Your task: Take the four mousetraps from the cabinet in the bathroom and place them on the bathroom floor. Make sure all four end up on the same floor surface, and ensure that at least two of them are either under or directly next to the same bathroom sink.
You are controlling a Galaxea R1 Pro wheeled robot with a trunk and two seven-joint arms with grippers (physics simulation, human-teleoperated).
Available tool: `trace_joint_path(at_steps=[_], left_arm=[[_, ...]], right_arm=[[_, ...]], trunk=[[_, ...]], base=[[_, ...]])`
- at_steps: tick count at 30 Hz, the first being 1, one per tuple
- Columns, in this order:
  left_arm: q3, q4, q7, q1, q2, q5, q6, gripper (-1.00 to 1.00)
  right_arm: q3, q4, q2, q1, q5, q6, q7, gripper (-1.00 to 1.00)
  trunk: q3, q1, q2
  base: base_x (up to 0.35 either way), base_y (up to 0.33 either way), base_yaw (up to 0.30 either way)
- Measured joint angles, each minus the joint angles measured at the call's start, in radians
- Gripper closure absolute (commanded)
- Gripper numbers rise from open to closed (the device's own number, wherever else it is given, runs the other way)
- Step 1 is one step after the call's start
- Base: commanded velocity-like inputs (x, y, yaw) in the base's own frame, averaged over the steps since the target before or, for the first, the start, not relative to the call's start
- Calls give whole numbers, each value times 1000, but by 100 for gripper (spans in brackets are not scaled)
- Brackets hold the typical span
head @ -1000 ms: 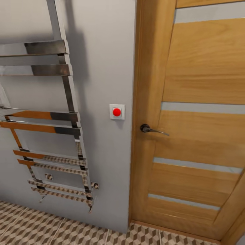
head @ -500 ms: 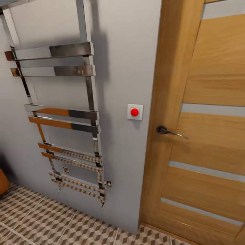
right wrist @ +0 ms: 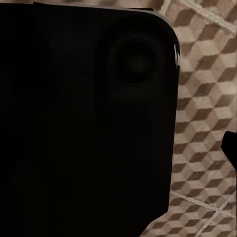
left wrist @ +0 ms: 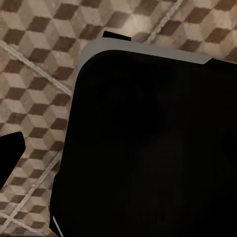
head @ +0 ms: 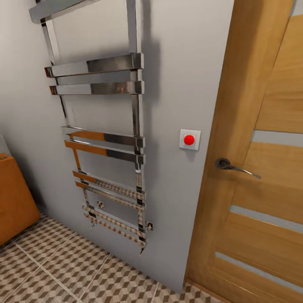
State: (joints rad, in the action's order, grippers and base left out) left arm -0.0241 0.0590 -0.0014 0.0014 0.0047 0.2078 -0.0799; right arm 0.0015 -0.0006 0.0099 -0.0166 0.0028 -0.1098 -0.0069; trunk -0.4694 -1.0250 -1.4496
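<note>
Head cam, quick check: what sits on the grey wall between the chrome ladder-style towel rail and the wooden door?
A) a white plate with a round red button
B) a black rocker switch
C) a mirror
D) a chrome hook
A: a white square plate with a round red button sits on the grey wall, between the chrome ladder-style towel rail and the orange-brown wooden door.

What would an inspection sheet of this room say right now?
Surface: cube-patterned tile floor, bare where it shows.
Job's things: orange-brown cabinet at the left edge; mousetraps: nothing seen; sink: nothing seen.
Clutter: nothing seen.
Grippers: both wrist views are mostly blocked by a dark body; state of the jaws cannot be told.
Cables: nothing seen.
Surroundings: chrome towel rail on the grey wall, red button, wooden door with its handle.
</note>
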Motion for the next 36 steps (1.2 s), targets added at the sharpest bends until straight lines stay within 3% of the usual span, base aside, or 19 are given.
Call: trace_joint_path(at_steps=[36], left_arm=[[0,0,0,0,0,0,0,-100]], right_arm=[[0,0,0,0,0,0,0,-100]], trunk=[[0,0,0]], base=[[0,0,270]])
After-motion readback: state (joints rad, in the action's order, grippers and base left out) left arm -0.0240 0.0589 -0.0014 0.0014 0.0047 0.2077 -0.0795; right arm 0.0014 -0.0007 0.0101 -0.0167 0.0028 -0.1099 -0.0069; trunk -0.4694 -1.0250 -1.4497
